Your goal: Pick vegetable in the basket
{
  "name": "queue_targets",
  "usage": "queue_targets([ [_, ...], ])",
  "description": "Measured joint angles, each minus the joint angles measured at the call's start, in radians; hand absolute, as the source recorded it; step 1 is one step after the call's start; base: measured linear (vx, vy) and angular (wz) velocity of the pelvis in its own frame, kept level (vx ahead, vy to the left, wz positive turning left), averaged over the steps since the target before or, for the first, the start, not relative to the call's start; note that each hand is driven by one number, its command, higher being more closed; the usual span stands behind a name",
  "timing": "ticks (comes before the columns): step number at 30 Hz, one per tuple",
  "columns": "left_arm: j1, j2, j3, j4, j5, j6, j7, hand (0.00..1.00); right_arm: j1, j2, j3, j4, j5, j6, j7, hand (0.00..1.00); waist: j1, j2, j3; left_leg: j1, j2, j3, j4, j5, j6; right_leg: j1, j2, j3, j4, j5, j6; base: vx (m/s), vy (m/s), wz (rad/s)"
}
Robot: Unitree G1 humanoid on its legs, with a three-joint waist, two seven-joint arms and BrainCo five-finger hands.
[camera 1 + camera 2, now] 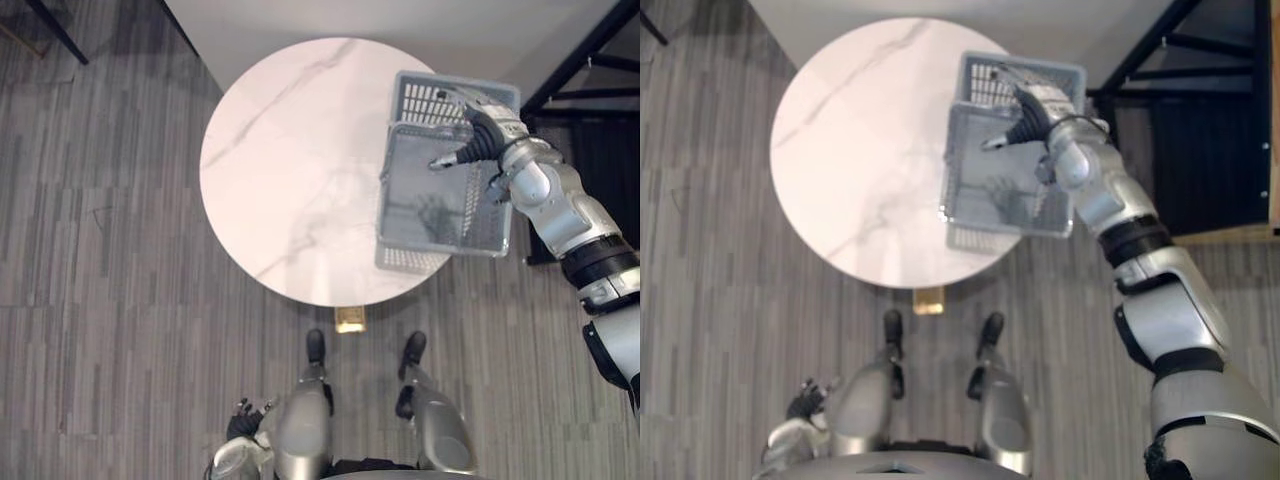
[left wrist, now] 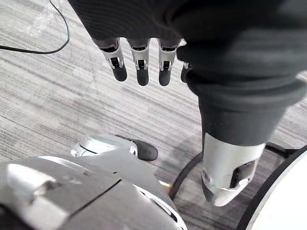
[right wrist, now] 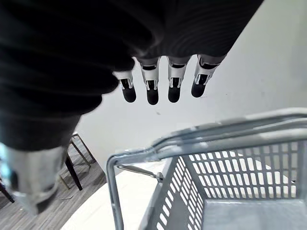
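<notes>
Right hand point(image 1: 478, 135): fingers point(image 3: 152, 93) straight, released, holding nothing; over the basket handle point(image 3: 192, 139), apart from it.
Basket point(image 1: 440, 235): grey, slotted, at the round white worktop's point(image 1: 290, 150) right edge, one corner past it.
Left hand point(image 2: 142, 67): low over the floor, fingers relaxed.
Around: black frame point(image 1: 570, 70) just right of the basket.

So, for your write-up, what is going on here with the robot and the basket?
The right robot hand hovers above a grey basket at the right edge of a round white table, fingers straight, holding nothing. The left robot hand hangs low at the robot's side, fingers relaxed, idle.
</notes>
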State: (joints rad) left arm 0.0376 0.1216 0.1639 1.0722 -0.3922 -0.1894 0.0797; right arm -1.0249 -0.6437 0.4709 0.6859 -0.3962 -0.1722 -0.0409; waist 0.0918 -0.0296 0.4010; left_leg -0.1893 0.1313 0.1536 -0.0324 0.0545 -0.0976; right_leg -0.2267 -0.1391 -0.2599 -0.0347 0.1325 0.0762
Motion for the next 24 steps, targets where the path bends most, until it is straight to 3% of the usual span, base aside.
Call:
queue_targets([
  [15,-0.018,0.0,-0.015,-0.001,-0.037,-0.006,0.0,0.0,-0.09,0.017,-0.156,0.198,-0.037,0.037,-0.045,0.0,0.005,0.022,0.026,-0.018,-0.001,-0.001,-0.015,0.012,0.0,-0.026,0.002,0.007,0.001,0.0,0.0,0.0,0.0,0.0],
  [24,-0.019,0.0,-0.042,-0.001,-0.037,-0.007,0.0,0.0,-0.091,0.028,-0.16,0.232,-0.039,0.039,-0.045,0.0,0.004,0.038,0.035,-0.018,-0.001,0.0,-0.014,0.012,0.0,-0.026,0.002,0.009,0.001,0.0,0.0,0.0,0.0,0.0],
])
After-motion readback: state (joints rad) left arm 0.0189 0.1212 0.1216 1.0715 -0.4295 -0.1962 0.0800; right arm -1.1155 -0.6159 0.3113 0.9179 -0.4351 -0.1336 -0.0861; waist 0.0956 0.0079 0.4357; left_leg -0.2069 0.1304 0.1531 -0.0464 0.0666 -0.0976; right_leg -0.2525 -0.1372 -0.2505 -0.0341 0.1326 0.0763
